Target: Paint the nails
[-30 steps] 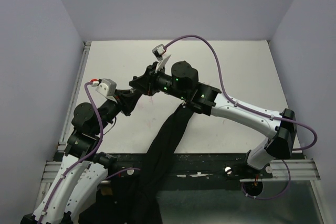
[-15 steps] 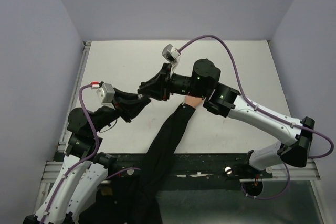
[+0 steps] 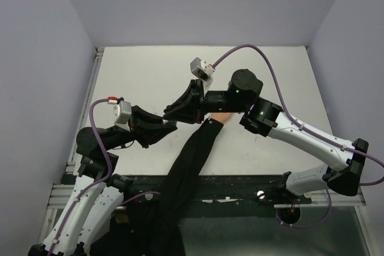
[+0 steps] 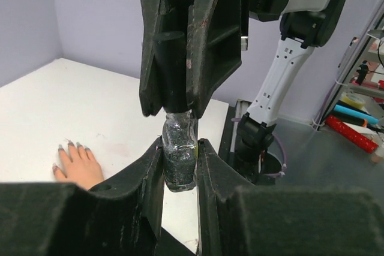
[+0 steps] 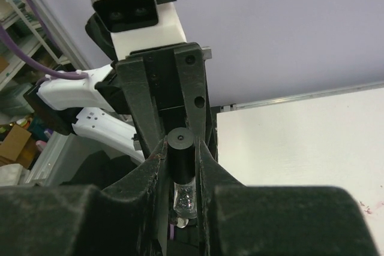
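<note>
A small glass bottle (image 4: 179,161) of clear, silvery glittery polish is held in the air between both grippers. My left gripper (image 4: 180,145) is shut on its glass body. My right gripper (image 5: 181,145) is shut on its black cap (image 5: 181,153). In the top view the left gripper (image 3: 170,128) and right gripper (image 3: 174,114) meet above the table's middle. The pale peach fake hand (image 4: 79,165) lies flat on the table with its greyish-purple nails (image 4: 69,145) showing, left of the bottle. Its black sleeve (image 3: 191,163) runs off the near edge. In the top view the right arm hides most of the hand (image 3: 222,116).
The white table (image 3: 138,76) is walled by lilac panels at the back and sides. A metal rail (image 3: 336,191) runs along the near edge. Purple cables (image 3: 273,82) loop over both arms. Faint pink stains (image 5: 367,208) mark the table.
The joined grippers have moved together toward the near edge and a little right. The right arm has swung right, uncovering the wrist of the fake hand. Both grips are unchanged.
</note>
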Action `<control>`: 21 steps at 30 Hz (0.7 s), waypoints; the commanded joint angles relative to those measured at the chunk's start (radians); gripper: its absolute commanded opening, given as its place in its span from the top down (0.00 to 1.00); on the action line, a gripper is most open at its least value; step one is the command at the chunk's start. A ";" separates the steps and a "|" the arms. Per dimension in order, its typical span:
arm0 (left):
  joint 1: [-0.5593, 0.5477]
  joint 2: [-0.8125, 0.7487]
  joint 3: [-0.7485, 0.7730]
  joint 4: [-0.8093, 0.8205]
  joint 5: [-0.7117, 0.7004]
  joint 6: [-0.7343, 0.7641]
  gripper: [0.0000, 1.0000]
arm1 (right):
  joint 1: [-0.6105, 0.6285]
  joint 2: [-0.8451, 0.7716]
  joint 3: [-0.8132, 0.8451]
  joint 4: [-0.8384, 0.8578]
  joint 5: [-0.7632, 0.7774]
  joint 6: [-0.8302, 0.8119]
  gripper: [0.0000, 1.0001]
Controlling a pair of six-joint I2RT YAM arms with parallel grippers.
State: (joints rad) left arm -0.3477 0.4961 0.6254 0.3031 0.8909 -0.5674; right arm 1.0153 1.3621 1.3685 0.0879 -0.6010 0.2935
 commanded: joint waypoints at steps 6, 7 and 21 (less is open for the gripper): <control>0.012 0.032 -0.023 -0.004 0.026 -0.015 1.00 | 0.016 -0.041 -0.014 0.075 -0.102 0.004 0.99; 0.012 0.027 -0.027 -0.002 0.025 -0.015 1.00 | 0.014 -0.040 -0.016 0.073 -0.099 0.004 0.99; 0.012 0.010 -0.020 -0.079 -0.047 0.047 1.00 | 0.011 -0.072 -0.043 0.047 0.257 0.010 0.99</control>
State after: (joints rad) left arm -0.3412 0.5194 0.5961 0.2844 0.9123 -0.5709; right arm 1.0264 1.3266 1.3243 0.1555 -0.5556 0.2939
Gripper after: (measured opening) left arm 0.316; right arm 0.244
